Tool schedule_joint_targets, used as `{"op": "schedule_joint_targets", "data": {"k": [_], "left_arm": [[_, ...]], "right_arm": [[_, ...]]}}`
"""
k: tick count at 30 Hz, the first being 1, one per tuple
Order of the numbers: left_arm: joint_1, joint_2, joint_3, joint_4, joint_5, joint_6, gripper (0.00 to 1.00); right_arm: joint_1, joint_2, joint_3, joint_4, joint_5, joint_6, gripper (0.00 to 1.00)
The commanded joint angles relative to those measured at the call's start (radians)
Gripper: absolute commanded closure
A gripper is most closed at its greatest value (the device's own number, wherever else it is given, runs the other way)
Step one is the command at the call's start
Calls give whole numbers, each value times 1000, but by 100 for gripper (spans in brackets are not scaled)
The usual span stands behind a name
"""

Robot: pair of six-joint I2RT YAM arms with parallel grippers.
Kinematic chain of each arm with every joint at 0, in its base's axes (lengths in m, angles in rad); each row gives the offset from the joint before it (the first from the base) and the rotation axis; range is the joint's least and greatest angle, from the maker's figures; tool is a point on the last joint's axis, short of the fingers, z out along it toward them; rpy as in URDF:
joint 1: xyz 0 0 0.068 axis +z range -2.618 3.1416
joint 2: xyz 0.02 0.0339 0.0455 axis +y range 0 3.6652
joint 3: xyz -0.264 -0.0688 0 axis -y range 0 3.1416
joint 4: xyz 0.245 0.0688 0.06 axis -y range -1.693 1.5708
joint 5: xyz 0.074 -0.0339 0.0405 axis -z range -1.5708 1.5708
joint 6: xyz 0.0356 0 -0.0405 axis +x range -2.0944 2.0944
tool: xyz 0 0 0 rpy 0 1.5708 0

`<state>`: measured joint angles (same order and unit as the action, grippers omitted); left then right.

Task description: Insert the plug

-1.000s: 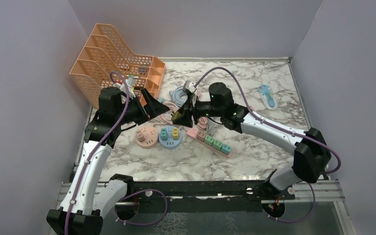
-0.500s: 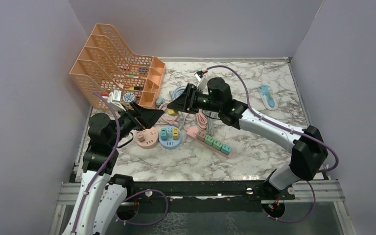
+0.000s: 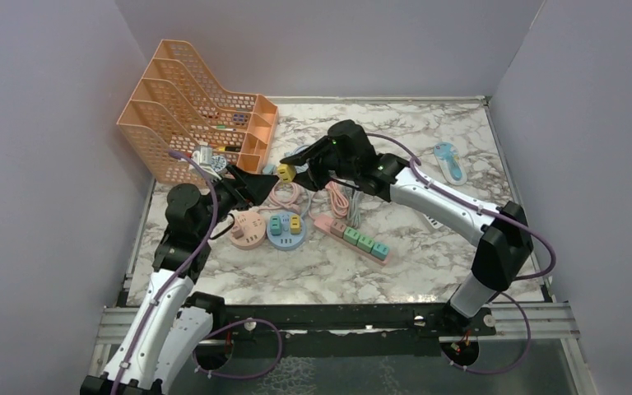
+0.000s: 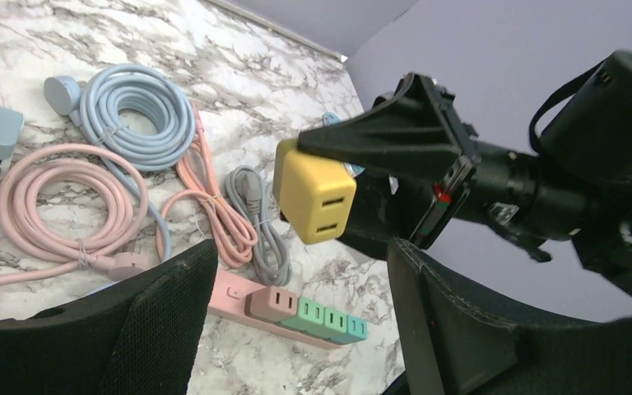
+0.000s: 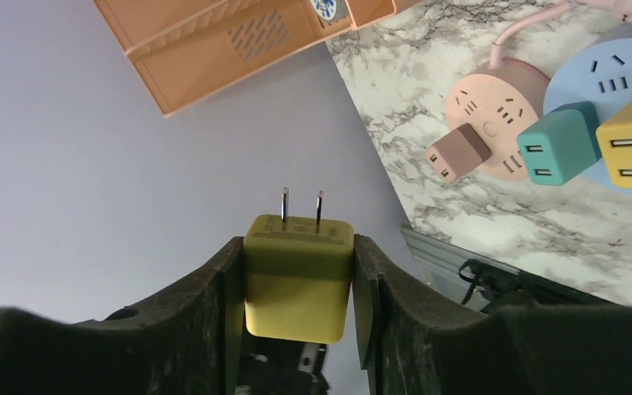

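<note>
My right gripper is shut on a yellow plug and holds it in the air above the coiled cables. In the right wrist view the plug sits between the fingers with its two prongs pointing away. My left gripper is open and empty, facing the plug from a short distance, its jaws wide apart. A pink power strip with several plugs lies on the table and also shows in the left wrist view. A pink round socket and a blue round socket lie in front of the left gripper.
An orange file rack stands at the back left. Coiled pink, blue and grey cables lie behind the sockets. A blue and white object lies at the back right. Walls close in the table on three sides.
My right gripper has lifted the yellow plug and carried it a little left and back. My left arm has turned a little and its open gripper now points at the plug.
</note>
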<state>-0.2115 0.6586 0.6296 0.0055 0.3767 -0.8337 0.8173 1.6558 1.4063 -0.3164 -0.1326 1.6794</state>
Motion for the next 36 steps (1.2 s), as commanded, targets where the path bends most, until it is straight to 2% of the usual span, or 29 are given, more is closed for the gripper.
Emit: {"op": "schedule_joint_targets", "data": {"k": [1, 6, 12, 16, 28, 36], "left_arm": [[-91, 41, -17, 98, -130, 37, 24], [-240, 113, 12, 112, -310, 90, 30], [-290, 151, 25, 111, -441, 77, 39], [-300, 186, 44, 94, -464, 53, 44], [-360, 250, 47, 75, -469, 19, 46], [-371, 242, 30, 63, -530, 6, 68]], "right_arm": [[7, 52, 100, -173, 80, 141, 77], [6, 100, 155, -245, 52, 172, 81], [5, 119, 187, -274, 71, 137, 81], [5, 116, 180, -275, 64, 125, 80], [5, 102, 153, -230, 50, 127, 76], [3, 86, 130, -205, 29, 116, 74]]}}
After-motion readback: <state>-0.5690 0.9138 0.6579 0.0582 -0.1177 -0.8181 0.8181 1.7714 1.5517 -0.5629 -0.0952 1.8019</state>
